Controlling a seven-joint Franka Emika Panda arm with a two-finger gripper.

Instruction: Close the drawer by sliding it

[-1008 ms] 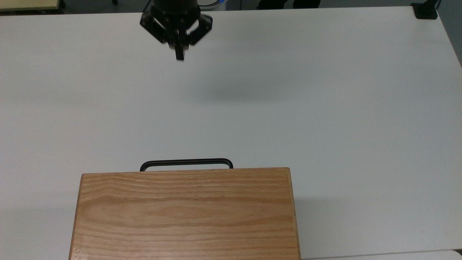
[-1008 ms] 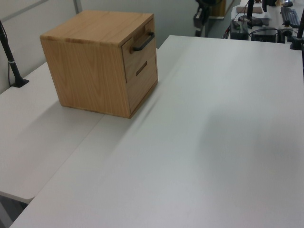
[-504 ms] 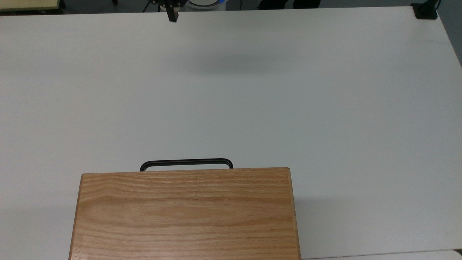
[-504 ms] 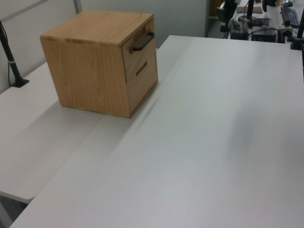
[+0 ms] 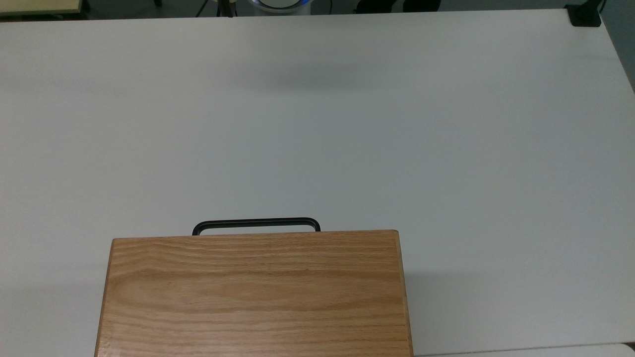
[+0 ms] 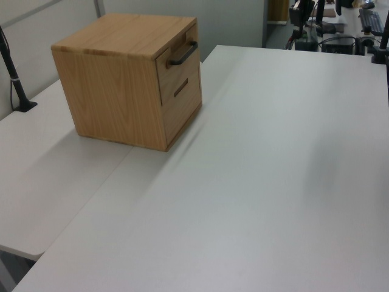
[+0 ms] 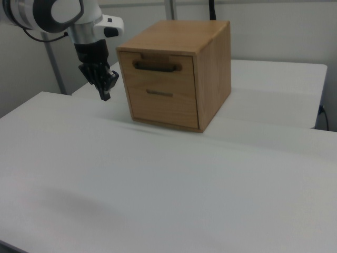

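We see white table (image 5: 446,124) filling top view, second white table (image 7: 274,89) butted behind it in right view. Pale wall (image 7: 274,31) behind. Black clamp post (image 6: 13,79) at left view's left edge. Cluttered desks (image 6: 340,27) beyond table's far end. Soft, even light.

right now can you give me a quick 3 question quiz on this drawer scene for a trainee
1. True or false: the drawer sits pushed in, its front level with the cabinet face.
2. In the right view, the gripper is: A) on the black handle B) in the air, on the right view's left of the cabinet C) resting on the cabinet's top.
3. Fill in: the cabinet stands on a white ____.

Key: 1 true; 2 B; 3 table.
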